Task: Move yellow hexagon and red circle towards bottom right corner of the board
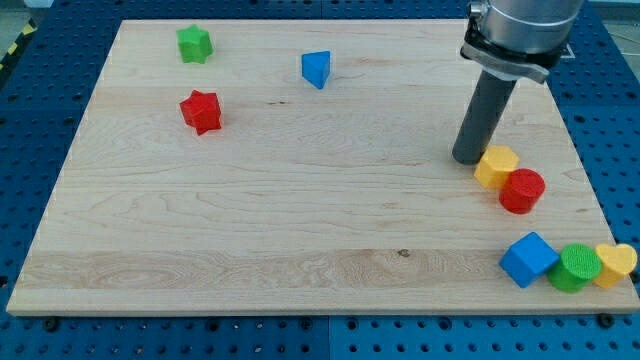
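The yellow hexagon (496,165) lies at the view's right, touching the red circle (522,190) just below and right of it. My tip (467,157) rests on the board right beside the yellow hexagon's left edge, close to or touching it. The dark rod rises from there to the arm's grey housing at the view's top right.
A blue cube (528,259), a green circle (575,267) and a yellow heart (616,263) sit in a row at the bottom right corner. A green star (195,44), a red star (201,111) and a blue triangle (316,69) lie at the upper left.
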`<move>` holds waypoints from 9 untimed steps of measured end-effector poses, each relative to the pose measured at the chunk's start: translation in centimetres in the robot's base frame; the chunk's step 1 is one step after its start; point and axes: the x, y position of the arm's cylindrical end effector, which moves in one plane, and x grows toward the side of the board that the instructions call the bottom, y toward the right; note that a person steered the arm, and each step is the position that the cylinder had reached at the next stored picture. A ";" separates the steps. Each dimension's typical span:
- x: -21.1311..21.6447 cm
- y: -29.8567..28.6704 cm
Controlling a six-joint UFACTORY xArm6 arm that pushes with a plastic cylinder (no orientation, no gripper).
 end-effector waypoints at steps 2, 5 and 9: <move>-3.1 0.6; 0.4 2.1; 4.2 5.8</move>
